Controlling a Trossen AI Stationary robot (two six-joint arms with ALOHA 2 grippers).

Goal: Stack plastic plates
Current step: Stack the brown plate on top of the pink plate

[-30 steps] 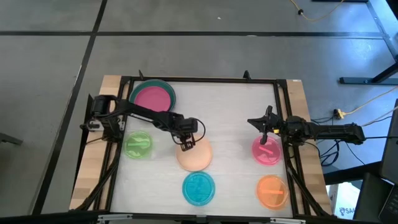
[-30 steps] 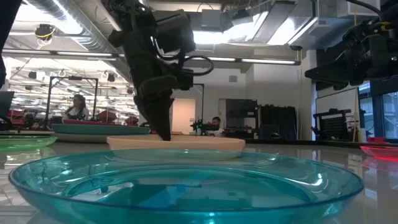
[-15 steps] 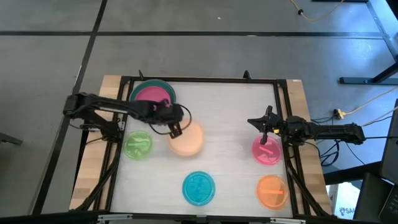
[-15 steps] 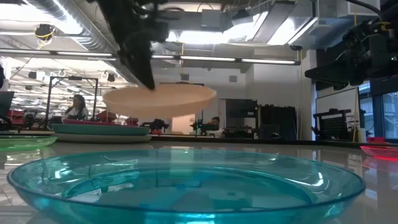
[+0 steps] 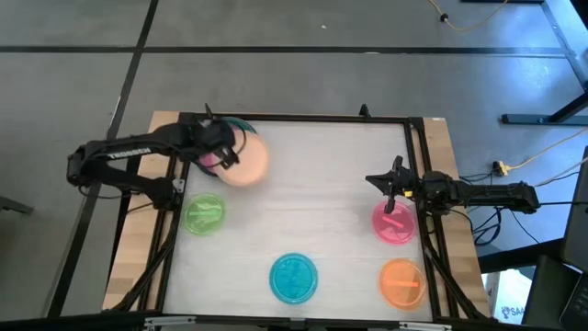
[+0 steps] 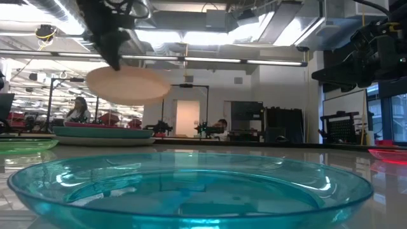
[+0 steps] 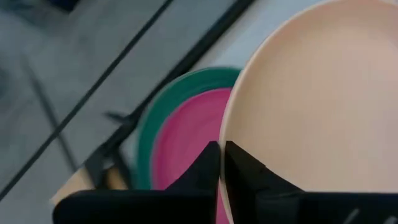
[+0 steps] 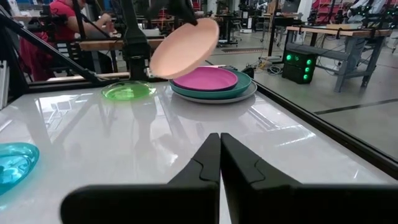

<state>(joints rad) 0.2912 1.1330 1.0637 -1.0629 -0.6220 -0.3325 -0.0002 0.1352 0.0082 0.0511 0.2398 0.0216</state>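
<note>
My left gripper (image 5: pixel 224 157) is shut on the peach plate (image 5: pixel 245 164), which it holds in the air beside the stack at the table's far left corner. That stack shows a magenta plate (image 8: pixel 205 79) on a teal green one (image 8: pixel 244 83) on a grey one (image 8: pixel 214 98). The light green plate (image 5: pixel 204 214), cyan plate (image 5: pixel 294 278), orange plate (image 5: pixel 401 282) and pink plate (image 5: pixel 396 223) lie flat on the table. My right gripper (image 8: pixel 219 140) is shut and waits above the table by the pink plate. No navy plate shows. My left gripper pinches the peach plate's rim (image 7: pixel 227 138) between its two fingers, on the side that faces the stack. The fingers come slanting down from the table's left. The plate (image 6: pixel 127 84) is lifted clear and tilted, reaching out from the fingers toward the table's middle.
A black frame (image 5: pixel 294 119) runs round the table top. Bare white table lies between the stack and my right arm (image 5: pixel 459 193). Beyond the far edge stand workbenches, and a person (image 8: pixel 62 25) sits there.
My left gripper has lifted the peach plate off the table's middle. It has carried the plate up and toward the far left corner, next to the magenta-topped stack. The plate, flat on the table a second ago, now hangs tilted in the air.
</note>
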